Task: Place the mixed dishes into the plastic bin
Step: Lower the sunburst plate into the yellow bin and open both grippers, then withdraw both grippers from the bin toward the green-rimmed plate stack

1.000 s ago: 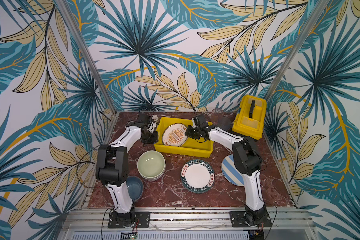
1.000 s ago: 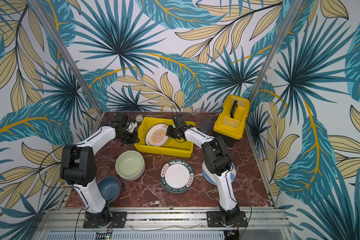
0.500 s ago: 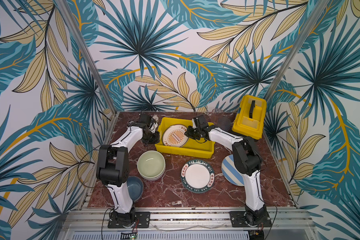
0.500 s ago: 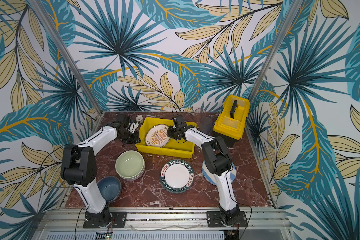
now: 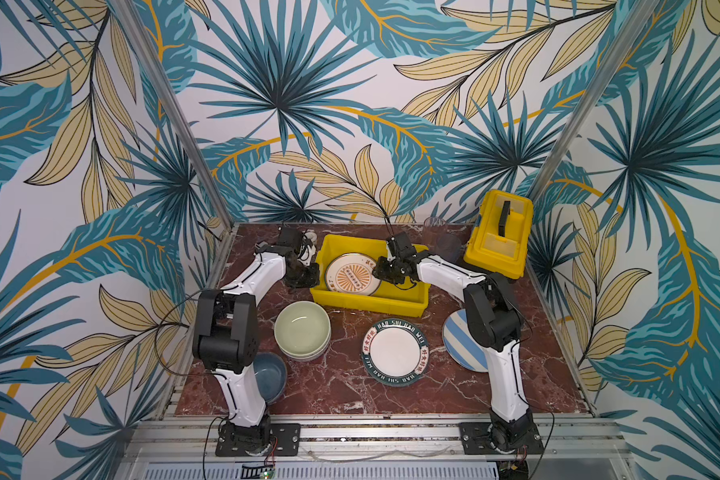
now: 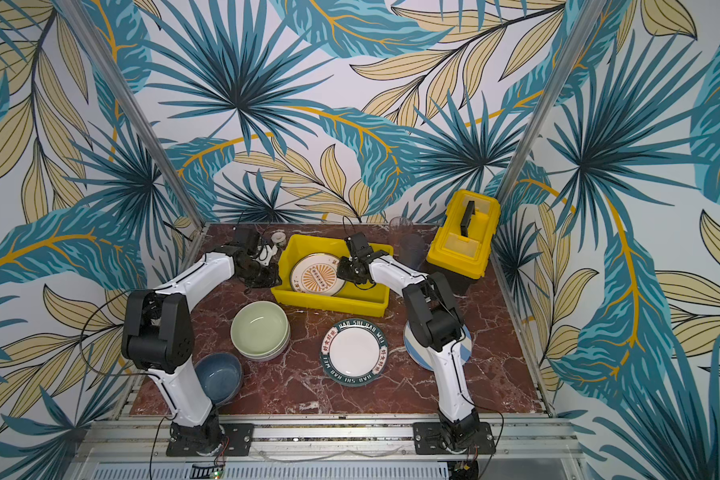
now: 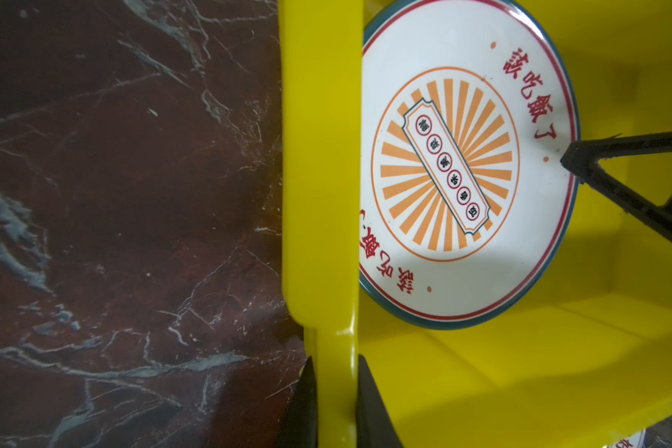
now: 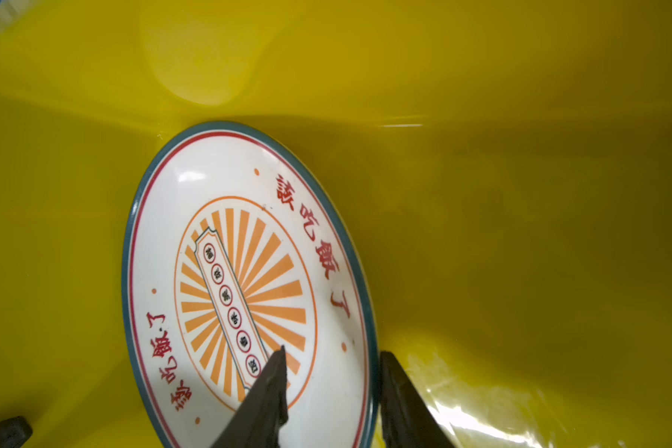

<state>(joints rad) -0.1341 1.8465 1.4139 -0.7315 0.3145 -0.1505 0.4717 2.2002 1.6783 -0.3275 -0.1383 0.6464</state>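
The yellow plastic bin (image 5: 366, 305) (image 6: 329, 305) stands at the back middle of the table. A white plate with an orange sunburst (image 5: 352, 274) (image 7: 462, 166) (image 8: 241, 279) lies tilted in its left half. My right gripper (image 5: 381, 272) (image 8: 332, 357) is open at the plate's right rim, one finger over the face and one outside the rim. My left gripper (image 5: 304, 276) (image 7: 336, 388) is shut on the bin's left wall (image 7: 321, 194). In front of the bin sit stacked pale green bowls (image 5: 303, 329), a blue bowl (image 5: 271, 376), a green-rimmed white plate (image 5: 395, 351) and a striped plate (image 5: 458, 345).
A yellow toolbox with a black handle (image 5: 499, 235) stands at the back right. Two clear tumblers (image 5: 447, 245) stand between it and the bin. A small white tape roll (image 6: 279, 238) lies behind the left gripper. The right arm's elbow partly covers the striped plate.
The right gripper's jaws have parted and let go of the sunburst plate's rim, and the plate now rests in the bin. The left gripper keeps its hold on the bin wall.
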